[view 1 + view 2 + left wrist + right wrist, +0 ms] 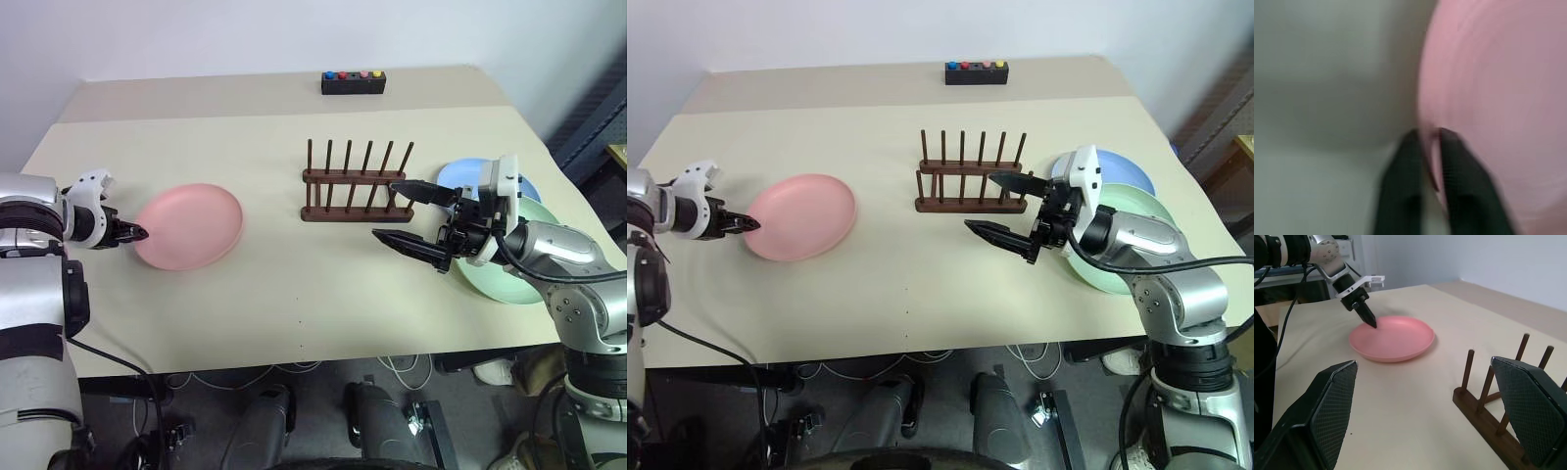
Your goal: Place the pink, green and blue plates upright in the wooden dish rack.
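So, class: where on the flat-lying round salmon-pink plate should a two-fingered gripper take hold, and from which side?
Grip the thin raised rim of the round salmon-pink plate: lying flat, it offers nothing else. Come from its outer edge, where the left gripper is shut on the rim.

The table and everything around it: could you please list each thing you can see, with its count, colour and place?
table: one, beige, under everything.
pink plate: one, salmon pink, flat on the table's left part.
wooden dish rack: one, dark brown, mid-table, no plates in it.
blue plate: one, light blue, right of the rack.
green plate: one, pale green, nearer than the blue plate and overlapping it.
button box: one, black with coloured buttons, far edge.
left gripper: shut on the pink plate's left rim.
right gripper: open, above the table beside the rack.
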Robot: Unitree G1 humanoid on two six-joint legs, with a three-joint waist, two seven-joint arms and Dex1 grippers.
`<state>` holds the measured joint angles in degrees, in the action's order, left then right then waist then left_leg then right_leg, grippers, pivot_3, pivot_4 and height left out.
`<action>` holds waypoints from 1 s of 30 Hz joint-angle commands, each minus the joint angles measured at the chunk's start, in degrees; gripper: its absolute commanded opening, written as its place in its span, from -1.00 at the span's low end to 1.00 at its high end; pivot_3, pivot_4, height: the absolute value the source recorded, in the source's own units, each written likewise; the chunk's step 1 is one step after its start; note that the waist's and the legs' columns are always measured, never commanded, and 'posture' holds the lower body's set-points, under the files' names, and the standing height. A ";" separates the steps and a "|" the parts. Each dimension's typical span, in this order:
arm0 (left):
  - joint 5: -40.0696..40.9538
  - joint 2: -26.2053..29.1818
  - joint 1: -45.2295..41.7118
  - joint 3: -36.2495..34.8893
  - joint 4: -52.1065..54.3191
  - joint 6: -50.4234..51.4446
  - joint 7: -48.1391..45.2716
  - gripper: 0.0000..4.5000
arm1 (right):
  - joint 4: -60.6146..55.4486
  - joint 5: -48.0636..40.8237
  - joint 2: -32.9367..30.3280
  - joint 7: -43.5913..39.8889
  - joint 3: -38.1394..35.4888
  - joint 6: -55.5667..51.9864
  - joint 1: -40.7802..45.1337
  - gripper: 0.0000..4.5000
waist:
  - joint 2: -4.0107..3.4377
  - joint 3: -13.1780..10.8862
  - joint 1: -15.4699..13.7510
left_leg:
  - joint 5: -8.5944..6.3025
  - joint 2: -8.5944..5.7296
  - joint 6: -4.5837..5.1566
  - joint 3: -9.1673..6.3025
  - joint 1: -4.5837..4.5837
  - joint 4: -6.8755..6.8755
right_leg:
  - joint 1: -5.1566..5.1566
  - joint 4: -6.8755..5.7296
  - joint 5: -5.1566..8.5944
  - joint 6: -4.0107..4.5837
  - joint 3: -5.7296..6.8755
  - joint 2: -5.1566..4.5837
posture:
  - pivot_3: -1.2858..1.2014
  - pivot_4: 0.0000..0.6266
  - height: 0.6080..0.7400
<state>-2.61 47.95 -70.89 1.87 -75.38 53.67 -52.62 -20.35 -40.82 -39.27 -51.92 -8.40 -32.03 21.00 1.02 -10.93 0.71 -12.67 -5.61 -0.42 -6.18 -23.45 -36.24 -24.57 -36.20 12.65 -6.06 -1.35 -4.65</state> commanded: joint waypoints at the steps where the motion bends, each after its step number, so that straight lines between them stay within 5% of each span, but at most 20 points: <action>1: -0.02 0.14 -0.94 -1.10 0.08 1.65 1.78 -0.99 | -2.50 -0.35 -1.17 0.20 -1.71 0.48 -0.07 1.00 | 0.01 0.00 0.04 | 0.00 0.00 0.00 0.00 0.00 0.00 | 0.00 0.00 0.00 0.00 0.00 0.00 | 0.03 -0.52 1.00; 13: 7.29 1.86 -4.22 -11.63 2.84 4.77 7.72 -0.99 | -1.84 0.35 -1.40 -0.44 -0.61 0.89 0.91 1.00 | 0.03 0.00 0.10 | 0.00 0.00 0.00 -0.01 0.00 0.00 | -0.01 -0.01 0.00 0.00 0.01 0.01 | 0.03 -0.52 1.00; 16: 18.21 0.75 -6.52 -25.63 5.72 3.01 14.89 -0.99 | -1.02 2.47 -2.51 -1.42 1.16 1.22 2.87 1.00 | 0.10 -0.03 0.09 | 0.00 0.01 -0.01 -0.02 -0.01 -0.01 | -0.04 -0.03 0.00 0.00 0.00 0.00 | 0.03 -0.52 1.00; 24: 29.59 -9.33 -0.86 -37.58 28.91 -1.01 24.03 -0.99 | 0.96 9.59 -3.01 0.60 5.84 3.10 13.28 1.00 | 0.18 -0.03 0.27 | 0.01 0.02 -0.04 -0.02 -0.05 0.00 | -0.09 -0.02 -0.01 0.00 -0.01 -0.05 | 0.03 -0.52 1.00; 27: 35.00 -15.67 1.53 -43.85 35.39 -2.46 31.57 -0.99 | 2.36 19.76 -2.55 2.63 9.86 11.63 14.53 1.00 | 0.17 -0.02 0.28 | 0.04 0.04 -0.10 0.03 -0.04 0.01 | -0.15 -0.07 -0.01 0.01 -0.10 -0.07 | 0.03 -0.52 1.00; 30: 39.83 -26.49 4.36 -49.02 42.71 -6.78 41.24 -0.99 | 0.31 19.06 1.80 4.95 10.26 12.49 15.85 1.00 | 0.19 -0.01 -0.03 | 0.05 0.03 -0.12 0.03 -0.06 -0.02 | -0.16 -0.08 -0.02 0.01 -0.10 -0.07 | 0.03 -0.52 1.00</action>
<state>33.78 23.93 -66.46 -45.30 -37.40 50.00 -15.48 -17.28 -21.65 -38.63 -48.52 2.19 -21.43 34.30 1.21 -10.94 0.68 -12.61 -5.57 -0.55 -6.17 -23.51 -36.27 -24.71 -36.26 12.63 -6.06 -1.44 -4.73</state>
